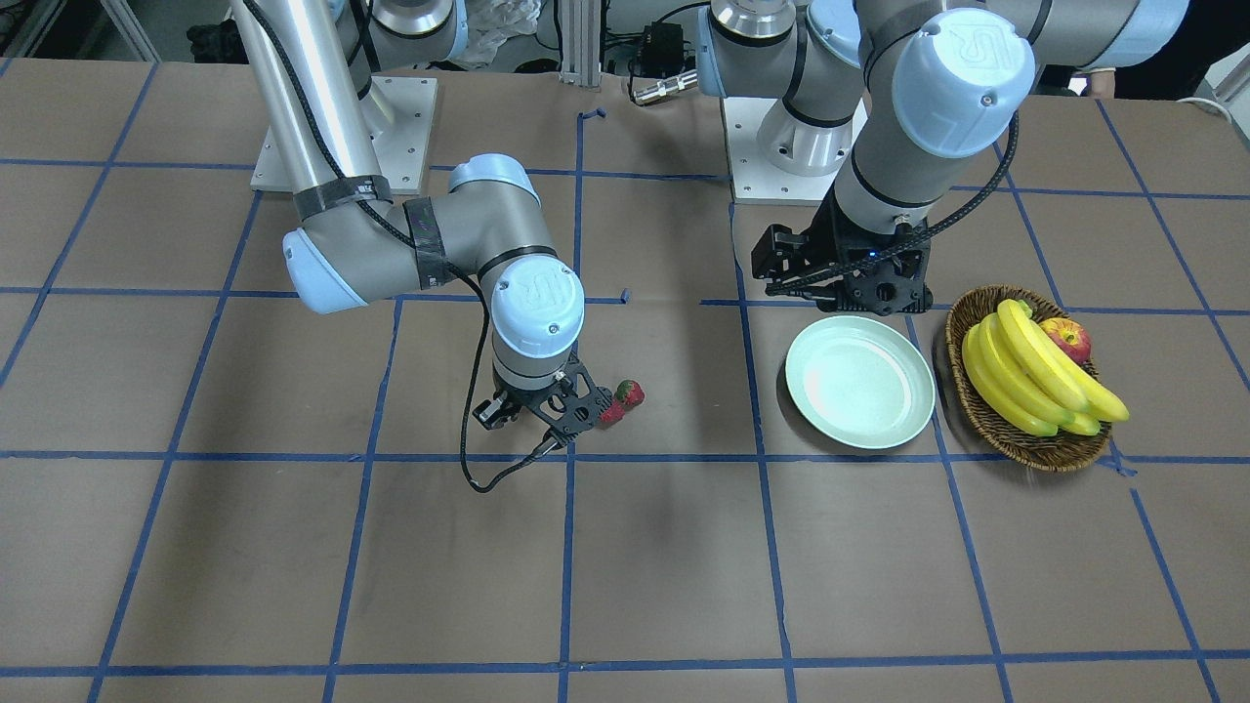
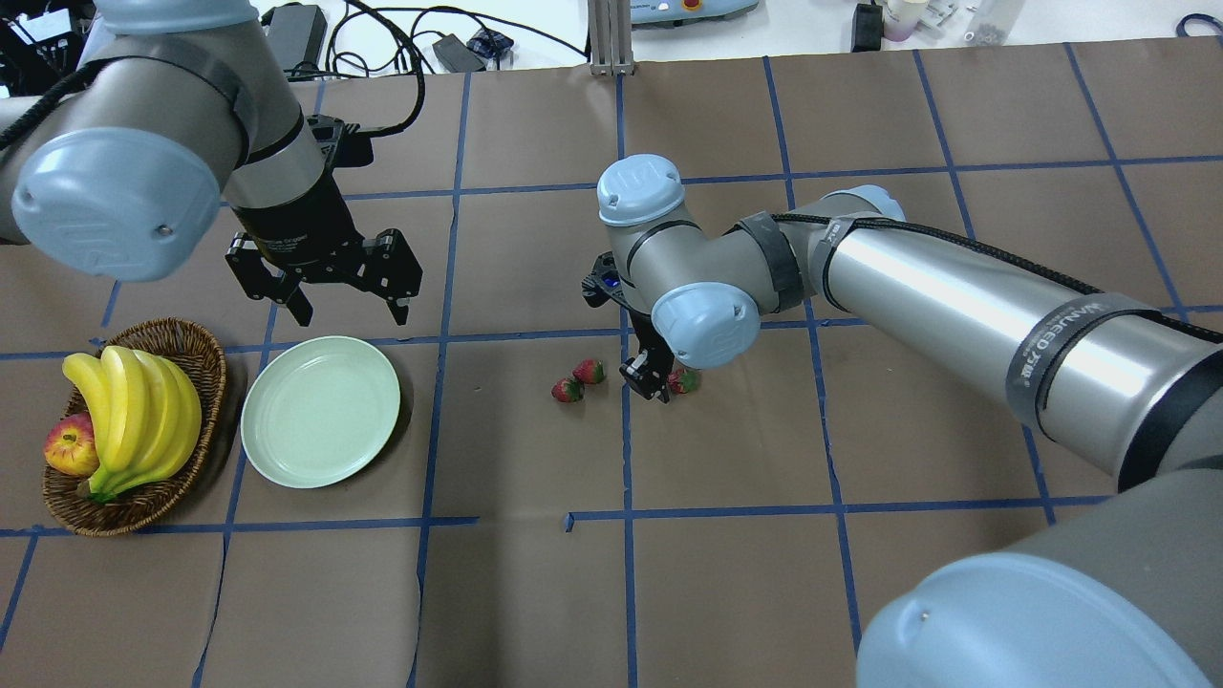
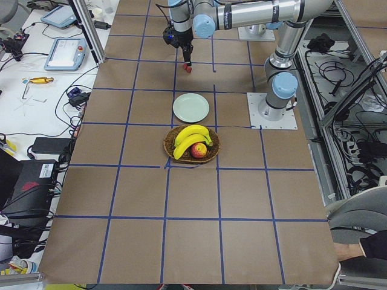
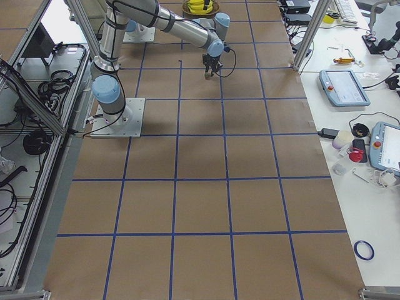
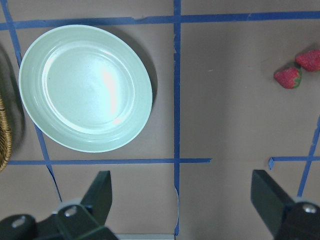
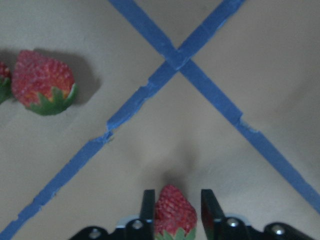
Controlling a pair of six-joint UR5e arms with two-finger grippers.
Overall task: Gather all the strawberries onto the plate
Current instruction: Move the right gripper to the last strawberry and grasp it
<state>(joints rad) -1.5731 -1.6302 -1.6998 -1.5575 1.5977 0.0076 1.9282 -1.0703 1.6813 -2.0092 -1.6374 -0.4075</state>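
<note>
Right claw (image 2: pixel 653 377) sits low at the table, jaws narrow, closing around one strawberry (image 6: pixel 175 212), not yet gripping it. Left claw (image 2: pixel 352 313) hangs spread wide, holding nothing, just past the far rim of the plate (image 2: pixel 320 411). That plate is bare, so the count looks like nil delivered, three to go. A second strawberry (image 2: pixel 590 371) and a third strawberry (image 2: pixel 568 390) lie close together on the table, between the right claw and the plate, well apart from the plate. Each berry is small, red and pitted with a green leafy cap; all seem whole.
</note>
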